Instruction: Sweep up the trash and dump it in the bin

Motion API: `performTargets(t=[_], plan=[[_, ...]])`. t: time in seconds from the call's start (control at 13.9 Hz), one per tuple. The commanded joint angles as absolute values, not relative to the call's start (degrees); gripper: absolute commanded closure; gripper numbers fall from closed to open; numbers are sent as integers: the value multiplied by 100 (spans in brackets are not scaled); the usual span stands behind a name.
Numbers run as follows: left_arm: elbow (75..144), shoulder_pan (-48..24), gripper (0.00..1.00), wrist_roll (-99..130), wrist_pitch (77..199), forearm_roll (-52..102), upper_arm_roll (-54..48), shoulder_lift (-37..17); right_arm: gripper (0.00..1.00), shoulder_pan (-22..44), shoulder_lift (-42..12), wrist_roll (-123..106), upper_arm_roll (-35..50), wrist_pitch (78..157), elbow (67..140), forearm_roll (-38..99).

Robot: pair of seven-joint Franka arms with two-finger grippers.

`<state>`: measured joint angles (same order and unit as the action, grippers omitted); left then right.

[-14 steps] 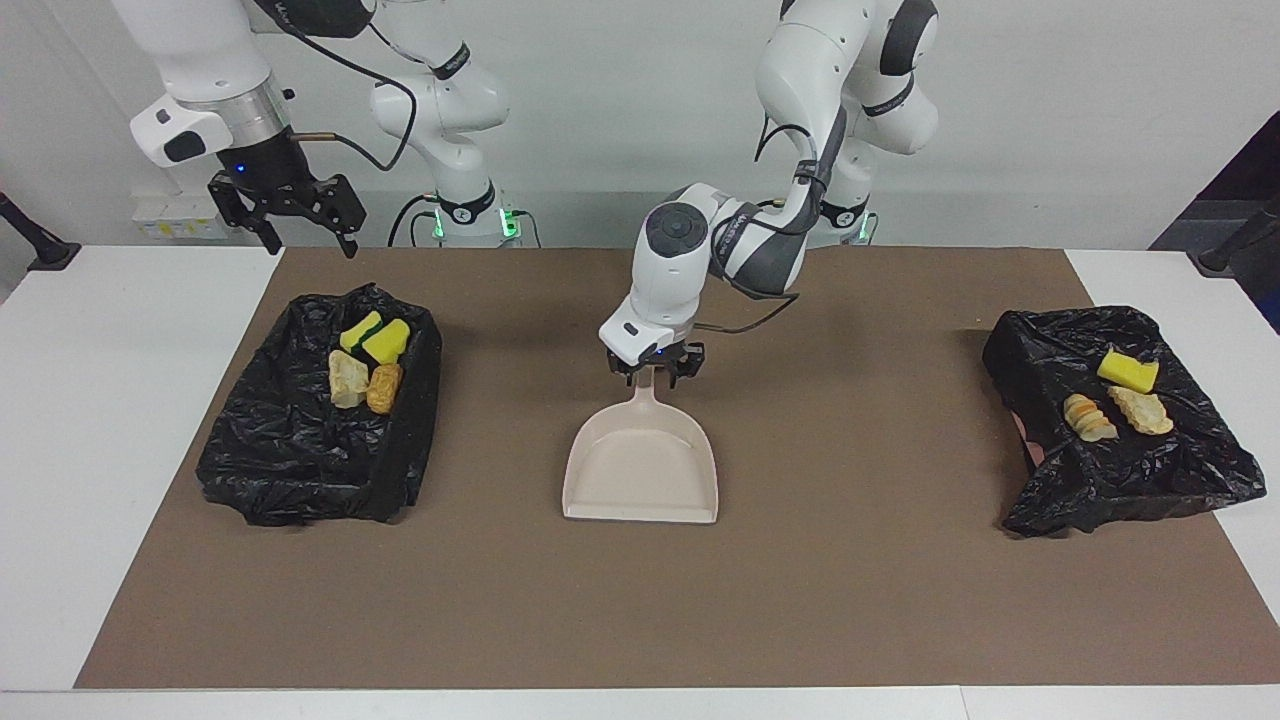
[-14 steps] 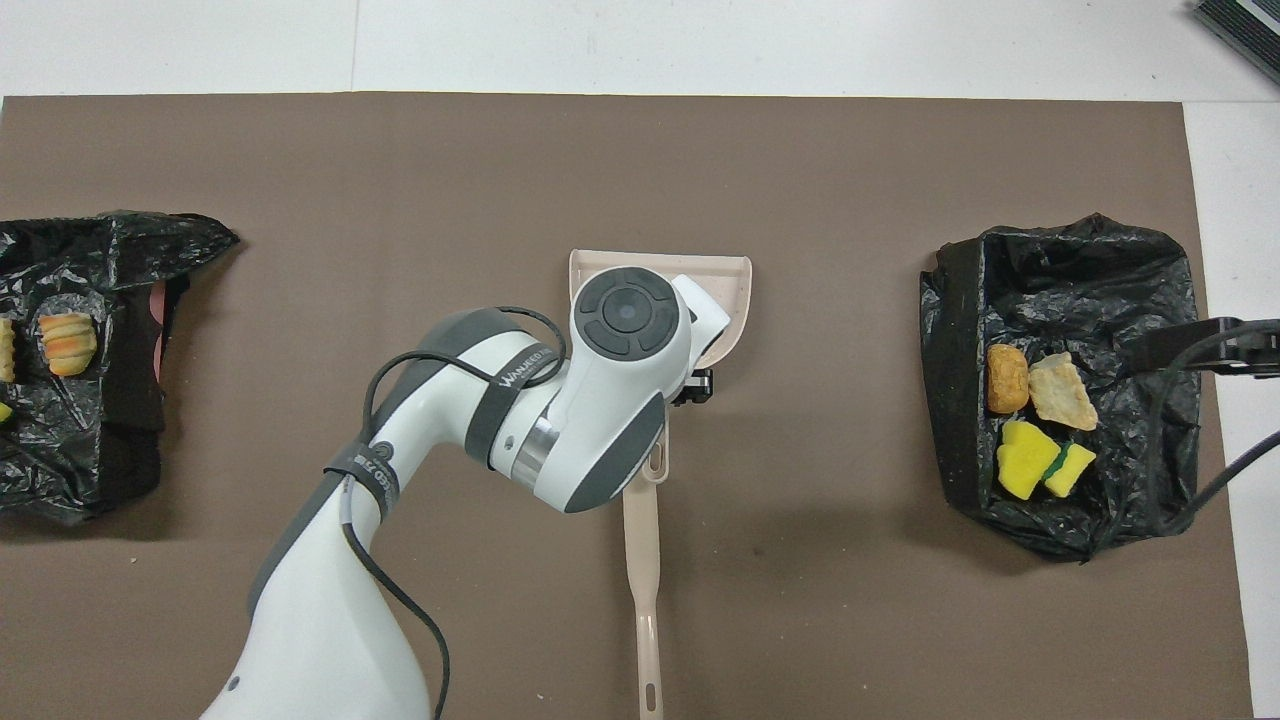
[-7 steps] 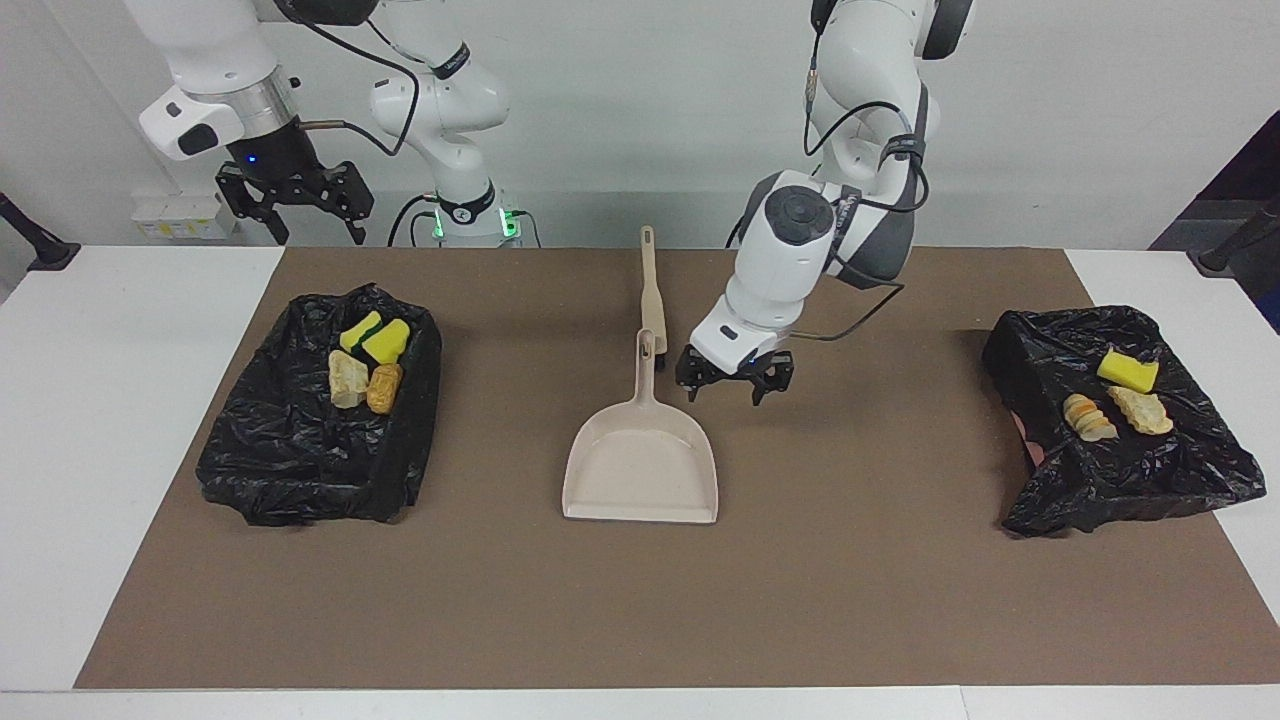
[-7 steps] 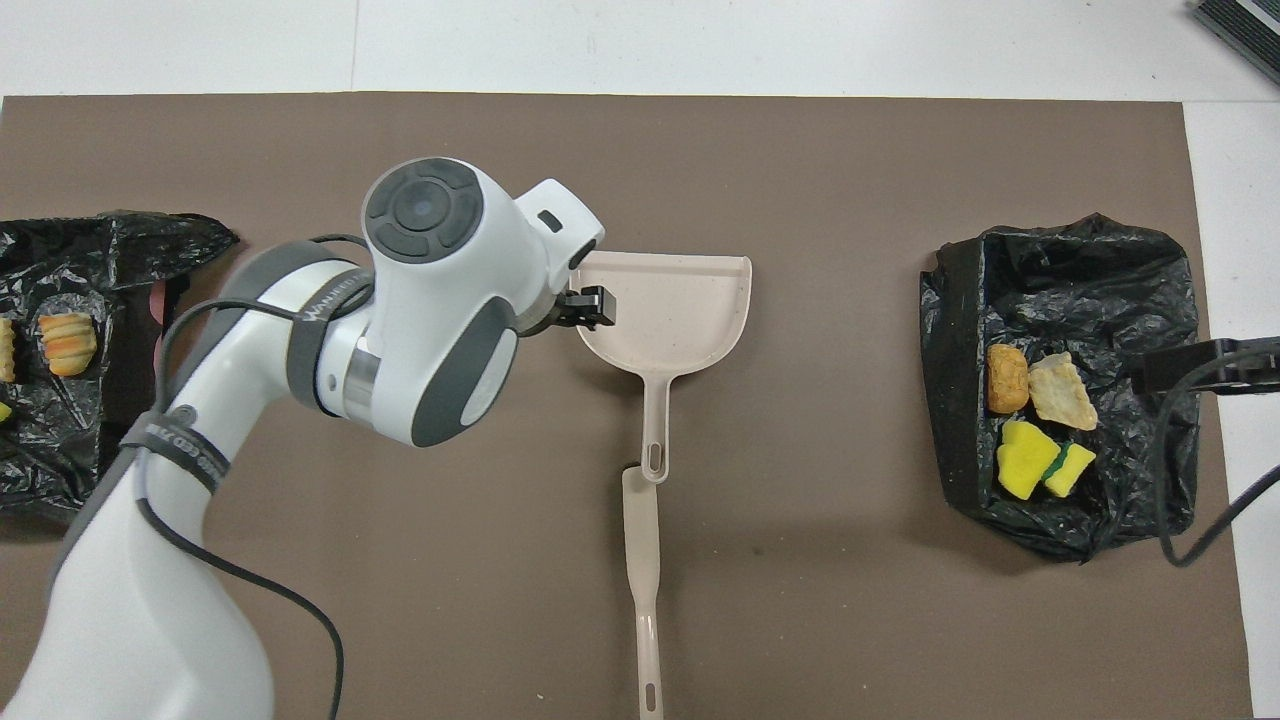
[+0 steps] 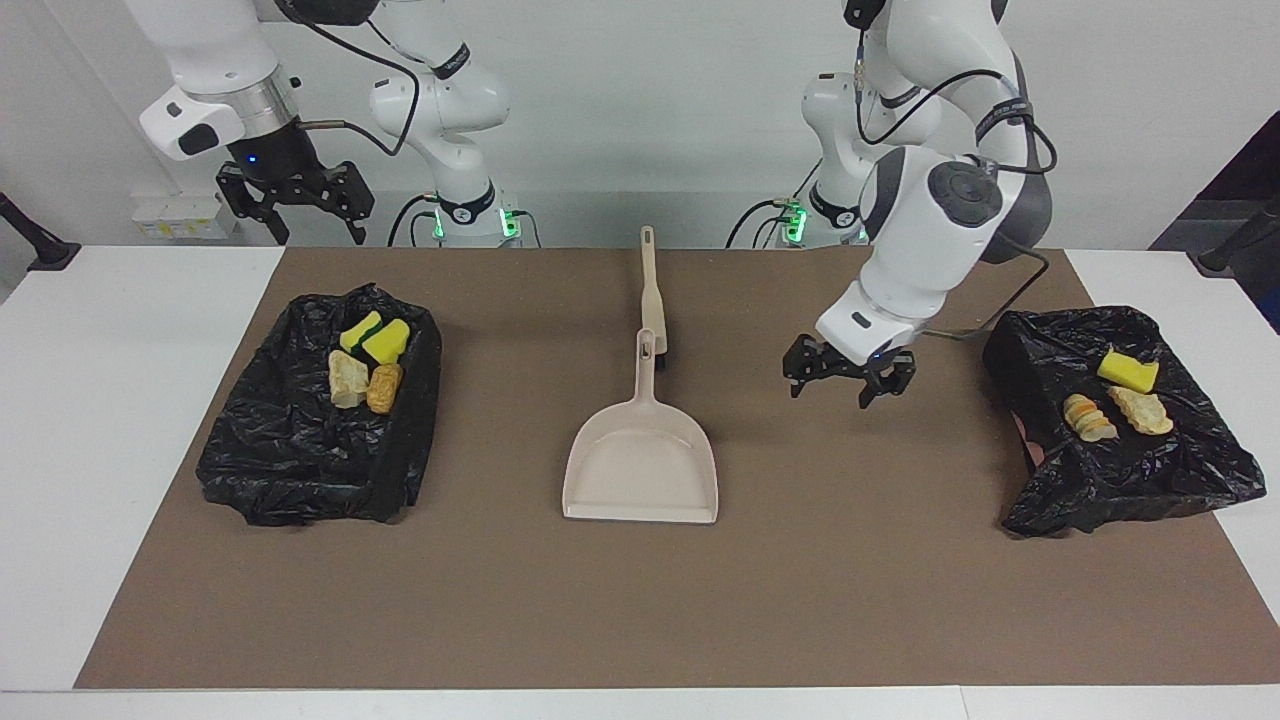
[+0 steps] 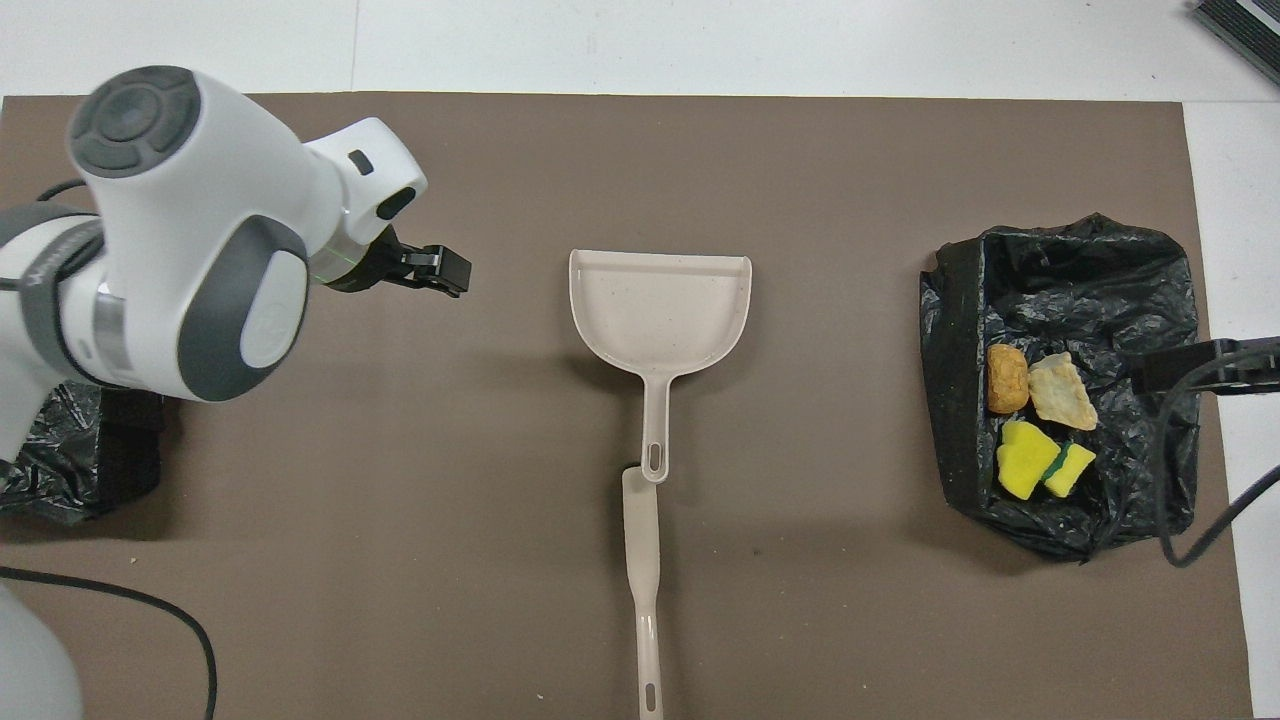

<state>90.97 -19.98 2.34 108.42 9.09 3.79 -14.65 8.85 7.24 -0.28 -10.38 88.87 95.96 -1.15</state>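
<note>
Left tool (image 5: 843,376) hanging wide, empty, over brown mat between beige plastic dustpan (image 5: 641,462) and black-lined bin (image 5: 1120,470) at left arm's end. Right tool (image 5: 296,198) waiting, wide, above other bin (image 5: 300,470). Sponge-and-foam trash (image 5: 365,364) lying in both bins. We are judging dumping finished; next: parking arms.

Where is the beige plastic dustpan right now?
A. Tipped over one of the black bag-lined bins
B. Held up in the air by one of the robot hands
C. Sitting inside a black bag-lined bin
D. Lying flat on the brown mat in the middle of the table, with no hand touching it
D: the beige plastic dustpan lies flat on the brown mat, and the left gripper, open and empty, hangs over bare mat beside it.
</note>
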Motion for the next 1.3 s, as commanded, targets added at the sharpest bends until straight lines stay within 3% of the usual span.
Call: performTargets(t=[0.0,0.58,1.23], plan=[[9062,-1461,0,-324,10460,1213,308,-1292,0,870,765,-141,-1037,8771,9562,-123],[9009,-238,0,-1520,10214,1169,404,-976,0,870,765,-141,-1037,8771,9562,-123],[9158,-334,0,-721,9186,-35,378,-19,0,870,765,-141,-1037,8771,9562,-123]])
